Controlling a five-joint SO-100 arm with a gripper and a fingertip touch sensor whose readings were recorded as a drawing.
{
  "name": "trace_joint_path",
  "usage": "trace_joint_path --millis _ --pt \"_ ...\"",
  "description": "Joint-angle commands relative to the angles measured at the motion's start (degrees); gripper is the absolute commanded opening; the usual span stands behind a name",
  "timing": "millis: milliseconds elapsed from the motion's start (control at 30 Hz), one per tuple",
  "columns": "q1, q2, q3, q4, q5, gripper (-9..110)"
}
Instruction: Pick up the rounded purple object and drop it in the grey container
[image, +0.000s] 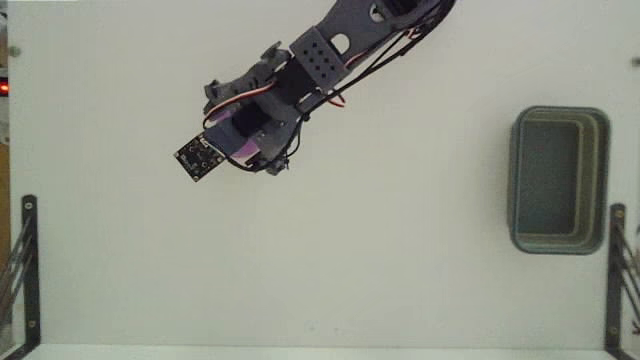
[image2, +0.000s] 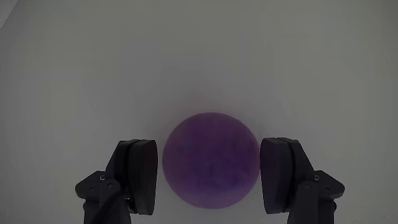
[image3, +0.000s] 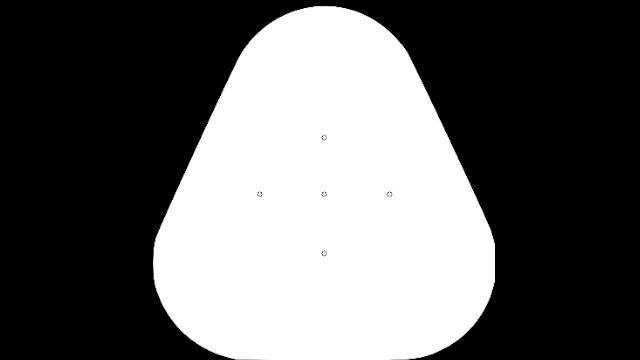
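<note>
Two dark fingers (image2: 138, 177) fill the bottom of the wrist view, one on each side of the purple ball (image2: 211, 159), which sits on the white table (image2: 93, 62) between them; the right finger looks to touch or almost touch the ball's side, while a thin strip of table shows between the ball and the left finger, so the jaws stand wide enough to bracket the ball and I judge they are not yet clamped on it. From the fixed view the gripper (image: 243, 148) is in the upper left part of the table (image: 300, 280), with only a sliver of purple (image: 243, 148) showing under it beside the small black circuit board (image: 199, 157), and the bin (image: 600, 180) stands well apart at the right edge, its hollow seemingly bare. To do this step well, the ball should be centred between the fingers before closing, since a round smooth thing will likely squirt out sideways if one finger arrives first; a small shift toward the right of the wrist view would even out the gaps. Closing should be slow and low enough that the fingers meet the ball at its widest line, not above it, where it could pop downward. Once the hold is firm, lift straight up before swinging toward the bin. No brand, label or legible writing shows on the ball, bin, arm or circuit board; any marks on the board are too small to read
</note>
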Motion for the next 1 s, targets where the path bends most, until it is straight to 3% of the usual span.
trace_joint_path --millis 0,967 --pt "0.37 1.66 0.90 -1.79 0.26 110" --pt "0.37 -0.74 8.10 -11.39 0.26 110"
